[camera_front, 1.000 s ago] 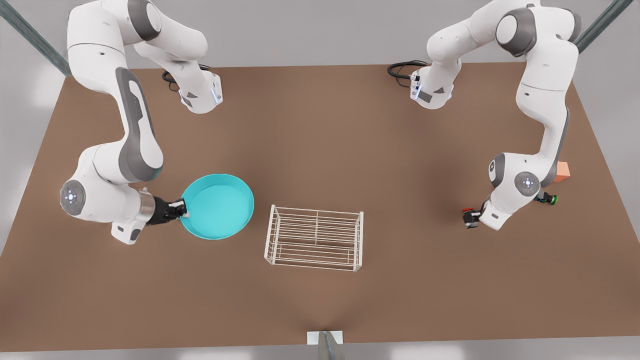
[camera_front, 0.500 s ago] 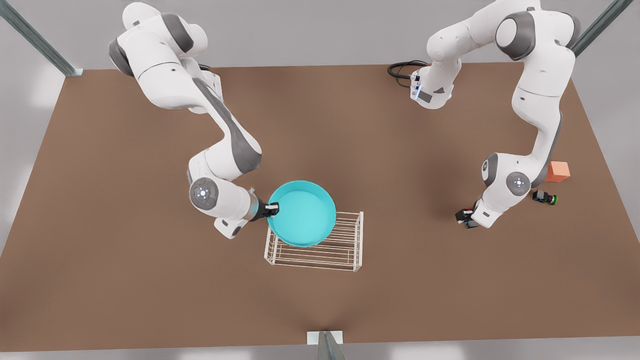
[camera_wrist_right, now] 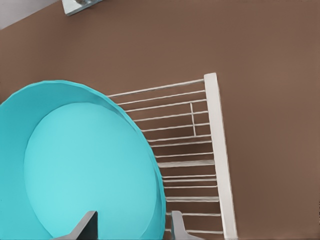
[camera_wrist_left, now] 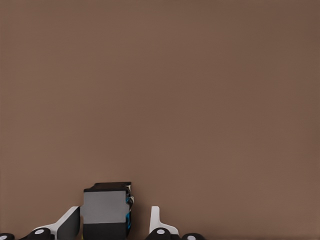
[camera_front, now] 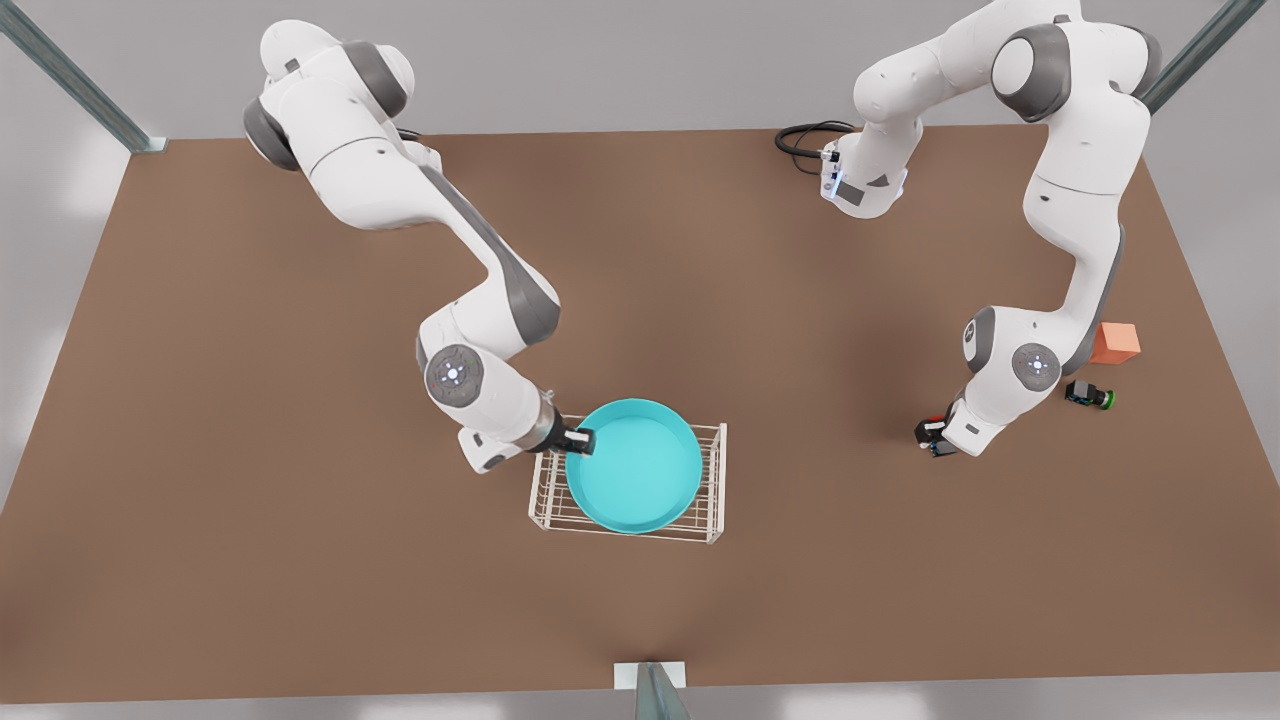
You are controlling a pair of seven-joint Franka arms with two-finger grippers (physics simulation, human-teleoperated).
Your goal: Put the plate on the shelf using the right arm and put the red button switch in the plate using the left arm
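The turquoise plate (camera_front: pixel 640 470) (camera_wrist_right: pixel 85 165) lies on top of the white wire shelf (camera_front: pixel 712 480) (camera_wrist_right: pixel 217 150). At the plate's rim on the front view's left, my right gripper (camera_front: pixel 580 441) (camera_wrist_right: pixel 134 216) is open. The rim passes between its fingers, close to one of them. On the front view's right, my left gripper (camera_front: pixel 932 438) (camera_wrist_left: pixel 115 215) is low over the table and open around the red button switch (camera_front: pixel 937 420) (camera_wrist_left: pixel 104 207). One finger is at the switch's side and a gap shows at the other.
A green-capped switch (camera_front: pixel 1090 394) and an orange cube (camera_front: pixel 1114 343) sit near the table's edge on the front view's right, behind the left arm. A black cable (camera_front: pixel 800 138) lies at that arm's base. A metal post (camera_front: pixel 650 690) stands at the front edge.
The right arm swung the plate from the front view's left over and down onto the shelf. The left arm shifted slightly and sank around the red button switch.
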